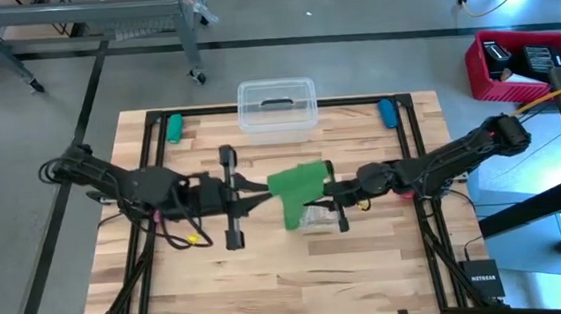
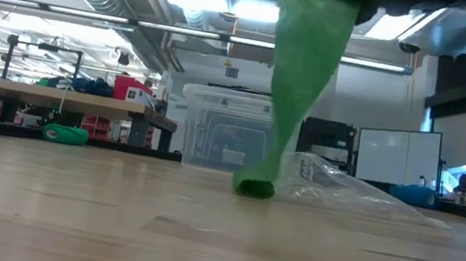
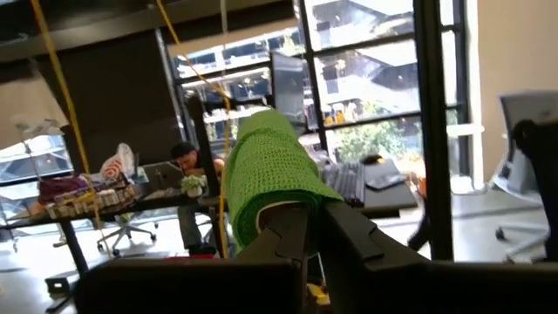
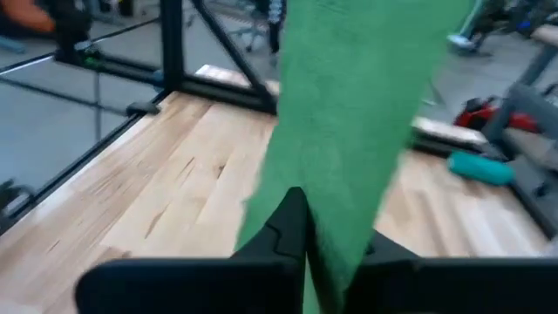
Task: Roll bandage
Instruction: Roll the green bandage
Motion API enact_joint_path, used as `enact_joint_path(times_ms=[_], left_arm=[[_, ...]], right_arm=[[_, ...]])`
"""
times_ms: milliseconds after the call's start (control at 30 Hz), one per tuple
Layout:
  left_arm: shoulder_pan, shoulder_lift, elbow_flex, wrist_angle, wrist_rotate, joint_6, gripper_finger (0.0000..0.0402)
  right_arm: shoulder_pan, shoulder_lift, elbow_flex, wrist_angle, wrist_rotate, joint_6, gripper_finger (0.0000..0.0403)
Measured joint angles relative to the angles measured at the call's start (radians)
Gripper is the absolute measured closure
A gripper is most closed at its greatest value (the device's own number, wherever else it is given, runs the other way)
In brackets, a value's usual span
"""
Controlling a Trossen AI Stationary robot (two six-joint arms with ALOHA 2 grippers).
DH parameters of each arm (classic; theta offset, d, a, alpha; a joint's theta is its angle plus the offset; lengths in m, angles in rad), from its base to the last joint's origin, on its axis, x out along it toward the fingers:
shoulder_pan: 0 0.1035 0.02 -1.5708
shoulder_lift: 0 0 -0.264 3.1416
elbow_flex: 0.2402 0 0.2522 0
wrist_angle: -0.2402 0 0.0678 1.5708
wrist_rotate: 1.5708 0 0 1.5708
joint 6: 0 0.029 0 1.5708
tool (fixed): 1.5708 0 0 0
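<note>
The bandage (image 1: pixel 298 191) is hanging at the table's (image 1: pixel 270 278) middle between the left gripper (image 1: pixel 259 187) and right gripper (image 1: pixel 329 188), its lower end touching the wood just beside a plastic bag (image 2: pixel 345 189). A lidded bin (image 1: pixel 277 109) is sitting behind it at the far edge

You had both arms reaching toward the middle of the counter; your left end effector (image 1: pixel 259 187) was clamped tight, and your right end effector (image 1: pixel 326 196) was clamped too.

Bare tabletop (image 1: pixel 270 278) in front, clear box (image 1: pixel 277 108) behind, plastic bag (image 2: pixel 344 192) beside bandage (image 1: pixel 298 191)
</note>
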Motion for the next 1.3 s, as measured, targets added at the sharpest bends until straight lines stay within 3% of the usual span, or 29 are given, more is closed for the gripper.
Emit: enact_joint_path(times_ms=[367, 567, 767, 867, 1000, 1300], left_arm=[[0.008, -0.049, 0.002, 0.005, -0.022, 0.077, 0.0391], [0.014, -0.047, 0.0, 0.001, -0.186, 0.238, 0.0391], [0.052, -0.006, -0.001, -0.006, -0.193, 0.355, 0.0391], [0.068, 0.032, -0.001, -0.006, -0.206, 0.405, 0.0391], [0.069, 0.091, -0.001, -0.006, -0.304, 0.479, 0.0391], [0.068, 0.198, -0.002, -0.11, -0.334, 0.445, 0.0391]], right_arm=[[0.238, -0.065, 0.11, -0.143, 0.151, 0.026, 0.0399], [0.434, -0.065, 0.175, -0.238, 0.342, 0.056, 0.0399], [0.567, -0.065, 0.181, -0.228, 0.476, 0.108, 0.0399], [0.603, -0.062, 0.181, -0.224, 0.49, 0.145, 0.04], [0.638, -0.059, 0.18, -0.194, 0.49, 0.179, 0.04], [0.726, -0.059, 0.256, -0.158, 0.497, 0.141, 0.0401]])
